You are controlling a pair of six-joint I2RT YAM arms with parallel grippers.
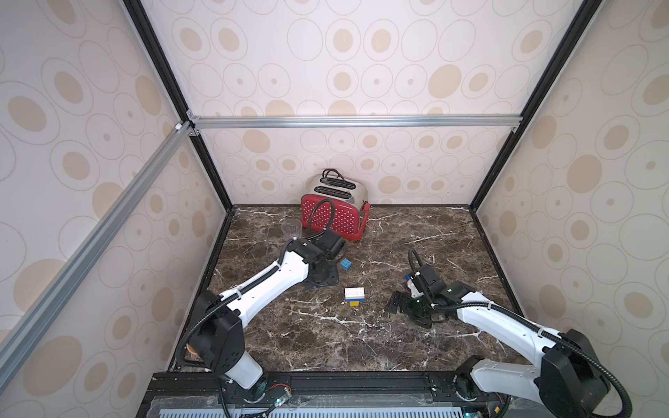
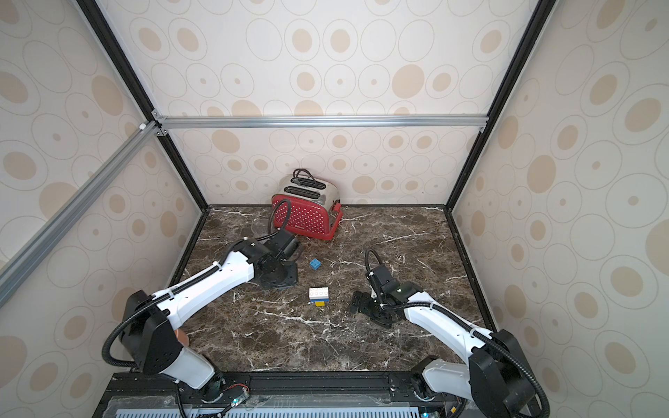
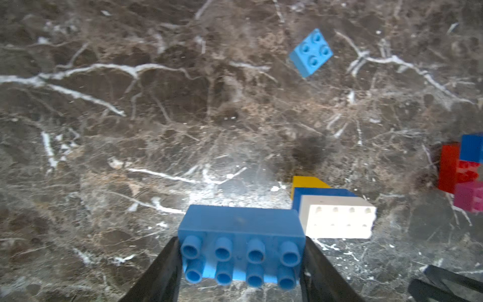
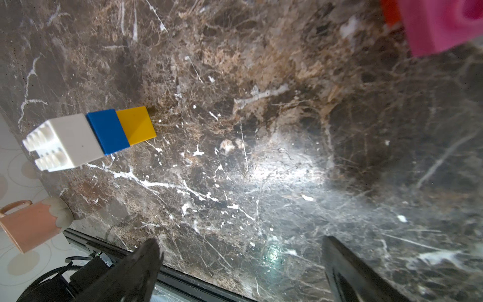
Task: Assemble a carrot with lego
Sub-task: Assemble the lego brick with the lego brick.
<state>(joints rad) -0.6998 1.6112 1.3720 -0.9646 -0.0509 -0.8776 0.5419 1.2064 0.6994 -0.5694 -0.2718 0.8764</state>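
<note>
1. Fingers (image 3: 162,266) of the left claw (image 3: 241,244) stand about half closed, clamping the short ends of a long blue brick (image 3: 240,222) whose studs face the wrist camera.
2. The right claw (image 4: 241,248) is spread wide over the tabletop (image 1: 362,343), with nothing between its fingers.
3. The carrot (image 1: 354,296) (image 2: 319,296) stands near the tabletop's middle, between the two arms. It has yellow at the bottom, then blue, then white on top with studs up.
4. A small blue brick (image 1: 346,264) lies loose, toward the back edge from the carrot.
5. The red, blue and pink bricks (image 3: 454,167) sit joined together close to the right arm's wrist.
6. A toaster (image 1: 333,210) stands at the back edge, and a mug (image 4: 31,224) at the front left corner.
</note>
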